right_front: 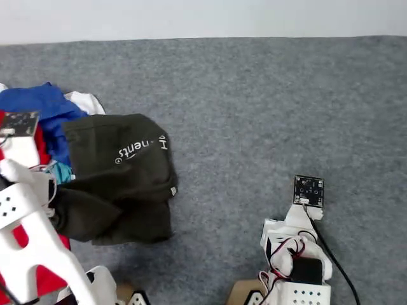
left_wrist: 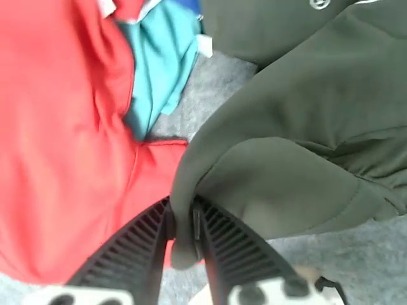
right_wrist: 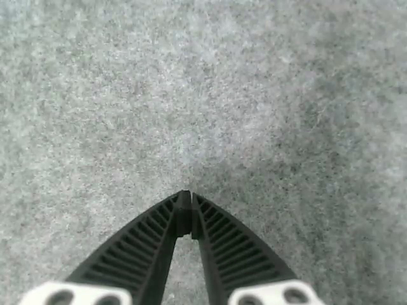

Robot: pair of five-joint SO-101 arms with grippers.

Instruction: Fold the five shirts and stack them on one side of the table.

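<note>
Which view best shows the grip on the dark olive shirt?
Left wrist view: left gripper shut on a fold of the dark olive fabric shirt. High view gives its outline; right wrist view faces grey felt.

Soft, even light lay over my bench (right_front: pixel 254 95) and kept its grey surface bright from edge to edge. The dark shirt (right_front: pixel 121 184) cast a faint, narrow shadow along its near edge. In my left wrist view its folds were deeply shaded, while the red shirt (left_wrist: pixel 63 127) beside it was brightly lit. Just ahead of my right tool (right_wrist: pixel 185 198) lay a dim, soft-edged shadow, and the bench darkened toward one side.
</note>
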